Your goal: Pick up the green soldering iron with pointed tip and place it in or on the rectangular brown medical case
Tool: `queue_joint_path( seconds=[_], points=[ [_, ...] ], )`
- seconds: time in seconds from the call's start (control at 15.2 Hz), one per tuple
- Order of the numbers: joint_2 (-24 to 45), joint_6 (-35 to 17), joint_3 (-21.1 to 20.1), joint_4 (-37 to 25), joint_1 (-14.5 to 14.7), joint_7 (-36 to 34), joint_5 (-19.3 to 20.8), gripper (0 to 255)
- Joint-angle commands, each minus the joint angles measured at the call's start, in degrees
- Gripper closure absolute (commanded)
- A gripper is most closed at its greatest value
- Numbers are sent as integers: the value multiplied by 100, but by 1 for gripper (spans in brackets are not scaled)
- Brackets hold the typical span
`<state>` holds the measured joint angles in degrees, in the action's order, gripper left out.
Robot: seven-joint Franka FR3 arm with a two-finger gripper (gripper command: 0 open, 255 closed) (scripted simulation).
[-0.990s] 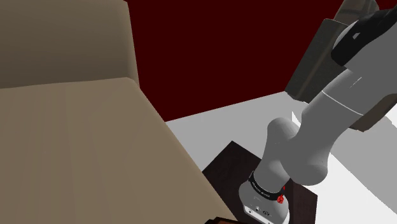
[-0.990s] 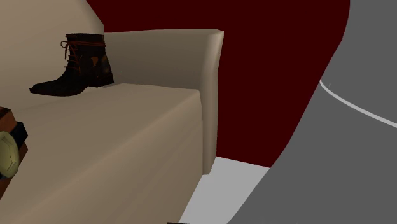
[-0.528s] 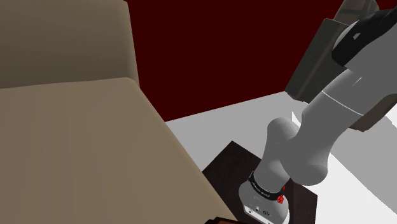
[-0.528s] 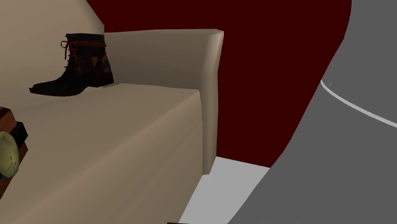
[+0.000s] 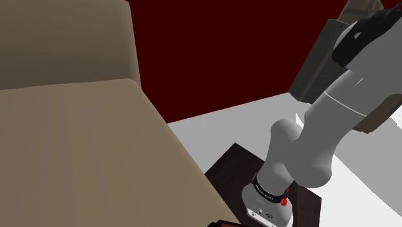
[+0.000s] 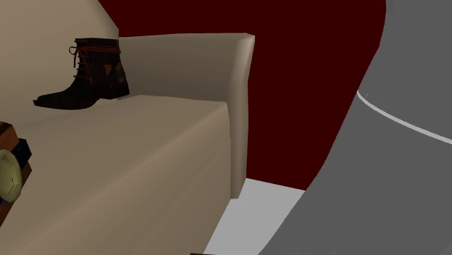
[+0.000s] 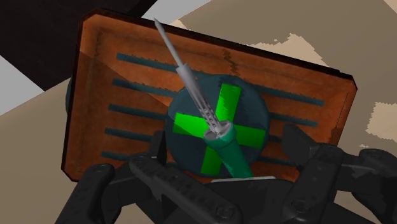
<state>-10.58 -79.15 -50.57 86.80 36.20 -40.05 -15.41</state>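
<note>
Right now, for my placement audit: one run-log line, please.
soldering iron: green handle, tip over brown case | tool: at handle end | placement: unconfirmed

The shoulder view looks down from beside the arm [image 5: 303,148], whose base sits at its lower right, across the beige couch [image 5: 77,142] to the far dark red wall [image 5: 212,58]. The second exterior view sits low and very near the arm, facing the same couch and wall. The wrist view looks along the claw [image 7: 229,162], close above the brown case [image 7: 102,70].
</note>
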Motion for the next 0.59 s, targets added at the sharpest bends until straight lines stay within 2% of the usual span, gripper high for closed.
queue_joint_path(
  seconds=[0.0, 0.07, 0.53],
  points=[
    [324, 342, -156, -586, -14, -215, 221, 0],
    [493, 501, -239, -865, -5, -322, 343, 0],
    [494, 500, -234, -865, 1, -323, 344, 0]
  ],
)
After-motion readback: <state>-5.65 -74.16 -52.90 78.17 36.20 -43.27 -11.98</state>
